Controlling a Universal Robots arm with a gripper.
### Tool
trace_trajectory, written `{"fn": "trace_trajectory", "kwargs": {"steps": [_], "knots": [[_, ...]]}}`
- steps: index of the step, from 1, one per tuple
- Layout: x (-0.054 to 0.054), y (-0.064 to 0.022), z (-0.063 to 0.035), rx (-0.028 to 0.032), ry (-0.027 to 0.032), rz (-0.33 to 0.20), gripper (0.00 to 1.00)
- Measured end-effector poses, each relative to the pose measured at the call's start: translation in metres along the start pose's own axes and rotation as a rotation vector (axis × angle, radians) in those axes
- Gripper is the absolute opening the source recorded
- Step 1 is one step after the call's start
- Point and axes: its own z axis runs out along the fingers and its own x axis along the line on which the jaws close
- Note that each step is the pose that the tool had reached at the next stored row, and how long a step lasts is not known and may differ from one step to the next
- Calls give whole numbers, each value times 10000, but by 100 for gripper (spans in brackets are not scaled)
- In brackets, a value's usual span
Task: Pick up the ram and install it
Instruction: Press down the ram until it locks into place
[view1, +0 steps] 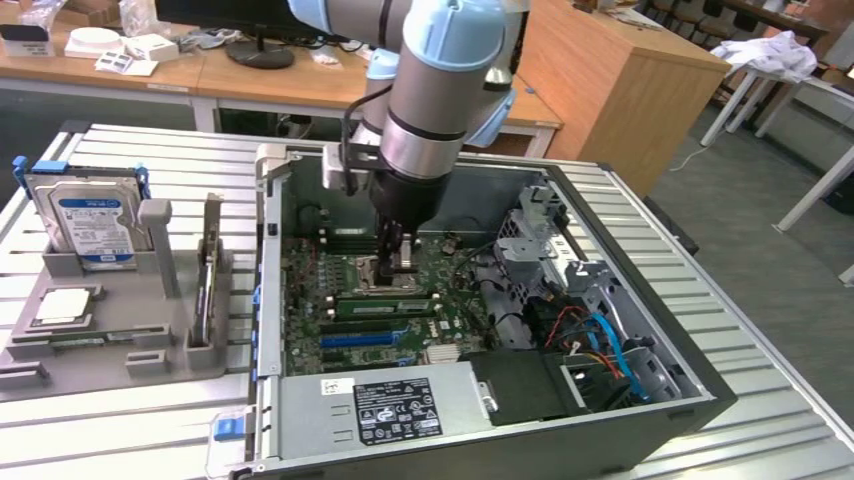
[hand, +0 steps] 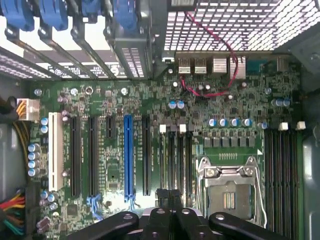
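My gripper (view1: 398, 268) reaches down into the open computer case (view1: 694, 400), low over the motherboard (view1: 350, 330) next to the CPU socket (view1: 378, 278). Its fingers are shut against each other with nothing visible between them. A long, narrow green stick that looks like the ram (view1: 383, 305) lies along the memory slots just beside the fingertips, seated low in the board. In the wrist view the shut gripper (hand: 170, 192) hangs over the black slots (hand: 178, 160) next to the CPU socket (hand: 231, 192); the part of the slots under it is hidden.
A grey holder (view1: 94, 340) on the exterior view's left carries a silver hard drive (view1: 91, 222) and an upright rack (view1: 210, 280). Inside the case are a power supply (view1: 394, 408), a drive cage (view1: 547, 235) and loose cables (view1: 601, 345). Wooden desks (view1: 267, 85) stand behind.
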Motion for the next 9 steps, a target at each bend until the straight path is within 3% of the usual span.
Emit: {"fn": "trace_trajectory", "kwargs": {"steps": [9], "knots": [[1,36,1,0,0,-1,11]]}}
